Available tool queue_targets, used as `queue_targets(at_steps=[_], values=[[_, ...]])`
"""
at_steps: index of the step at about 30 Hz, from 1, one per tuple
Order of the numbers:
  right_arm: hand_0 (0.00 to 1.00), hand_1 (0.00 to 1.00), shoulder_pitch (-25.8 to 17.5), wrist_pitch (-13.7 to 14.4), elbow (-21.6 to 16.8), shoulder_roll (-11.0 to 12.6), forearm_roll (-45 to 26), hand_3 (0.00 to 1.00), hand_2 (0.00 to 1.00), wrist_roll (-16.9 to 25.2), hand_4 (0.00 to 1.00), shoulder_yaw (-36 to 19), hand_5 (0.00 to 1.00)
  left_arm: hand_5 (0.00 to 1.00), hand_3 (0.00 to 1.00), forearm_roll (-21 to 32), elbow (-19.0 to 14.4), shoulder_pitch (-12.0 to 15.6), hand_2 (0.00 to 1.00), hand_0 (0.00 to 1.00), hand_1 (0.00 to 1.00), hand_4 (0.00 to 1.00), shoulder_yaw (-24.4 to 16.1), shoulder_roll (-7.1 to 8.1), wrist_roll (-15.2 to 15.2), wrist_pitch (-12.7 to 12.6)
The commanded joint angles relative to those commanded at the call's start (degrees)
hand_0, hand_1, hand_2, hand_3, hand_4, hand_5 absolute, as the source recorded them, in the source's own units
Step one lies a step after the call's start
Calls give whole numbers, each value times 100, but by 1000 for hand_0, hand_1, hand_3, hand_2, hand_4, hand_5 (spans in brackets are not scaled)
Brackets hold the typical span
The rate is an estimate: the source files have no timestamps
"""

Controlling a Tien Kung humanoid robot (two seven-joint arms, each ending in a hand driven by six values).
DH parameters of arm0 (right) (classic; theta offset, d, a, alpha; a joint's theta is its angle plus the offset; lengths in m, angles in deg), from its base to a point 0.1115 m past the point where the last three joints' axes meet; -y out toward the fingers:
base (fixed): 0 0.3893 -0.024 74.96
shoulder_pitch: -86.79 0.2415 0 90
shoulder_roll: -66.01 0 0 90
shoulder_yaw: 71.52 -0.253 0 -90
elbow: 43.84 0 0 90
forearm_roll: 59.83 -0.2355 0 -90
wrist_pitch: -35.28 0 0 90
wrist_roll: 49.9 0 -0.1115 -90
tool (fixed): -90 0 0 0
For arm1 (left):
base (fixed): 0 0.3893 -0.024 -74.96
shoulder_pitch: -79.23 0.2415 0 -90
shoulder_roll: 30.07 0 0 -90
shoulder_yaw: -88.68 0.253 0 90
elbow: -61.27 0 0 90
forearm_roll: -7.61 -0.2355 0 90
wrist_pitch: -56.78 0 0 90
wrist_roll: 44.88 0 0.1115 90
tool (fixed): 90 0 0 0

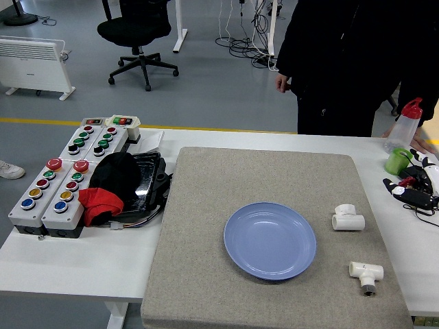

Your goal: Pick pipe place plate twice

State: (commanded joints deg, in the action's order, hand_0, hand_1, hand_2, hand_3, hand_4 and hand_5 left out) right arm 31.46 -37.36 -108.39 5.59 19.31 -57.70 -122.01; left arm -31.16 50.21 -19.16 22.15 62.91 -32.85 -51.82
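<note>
A blue plate (236, 241) lies empty in the middle of the grey mat (206, 274). Two white T-shaped pipe fittings are on the mat to its right: one (348, 218) beside the plate's right rim, the other (365, 275) nearer the front edge. My right hand (410, 186) shows at the right edge, black and white with black fingertips, fingers spread and holding nothing. It is over the table right of the mat, well clear of both pipes. My left hand does not show.
A person in black stands at the far side, one hand (282, 82) hanging and the other (420, 142) resting by a red-capped bottle (402, 123) and a green cup (397, 162). Button boxes (51, 192), a black cap (115, 175) and a red cloth (100, 204) crowd the left.
</note>
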Motion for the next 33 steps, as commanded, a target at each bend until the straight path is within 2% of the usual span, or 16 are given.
queue_targets(at_steps=[1,2,6,7,12,17,24,29,33], values=[[998,934,76,-88,6,28,46,998,998,-11,736,131,524,998,725,-62,-6,-13,772,752,792,495,-41,-1,23,-5],[998,942,176,-232,25,65,182,998,998,-43,706,271,228,998,725,-68,-8,-17,771,752,792,496,-25,1,32,-2],[998,942,421,-785,39,131,717,998,998,-126,706,712,228,998,725,38,-7,-26,771,752,792,496,24,3,11,-19],[998,955,450,-856,37,140,759,998,998,-133,703,782,138,998,724,39,-8,-28,769,752,791,496,22,3,10,-22],[998,955,596,-1230,79,156,840,998,998,-178,703,1056,138,998,724,137,-1,-37,769,752,791,496,77,10,-29,-26],[998,957,893,-1435,317,44,1092,998,998,-254,721,1494,140,998,724,155,-3,-86,768,752,791,496,99,10,-16,-31],[998,955,1119,-1759,353,-25,1092,998,998,-361,728,1797,139,998,724,245,5,-109,767,752,791,496,121,11,-36,-44],[998,954,1180,-1844,339,-20,1079,998,998,-401,728,1869,141,998,723,278,5,-107,768,752,791,497,133,7,-42,-46],[998,954,1198,-1768,418,-124,1114,998,998,-374,727,1918,146,998,722,235,-2,-80,767,752,792,496,108,-5,-23,-50]])
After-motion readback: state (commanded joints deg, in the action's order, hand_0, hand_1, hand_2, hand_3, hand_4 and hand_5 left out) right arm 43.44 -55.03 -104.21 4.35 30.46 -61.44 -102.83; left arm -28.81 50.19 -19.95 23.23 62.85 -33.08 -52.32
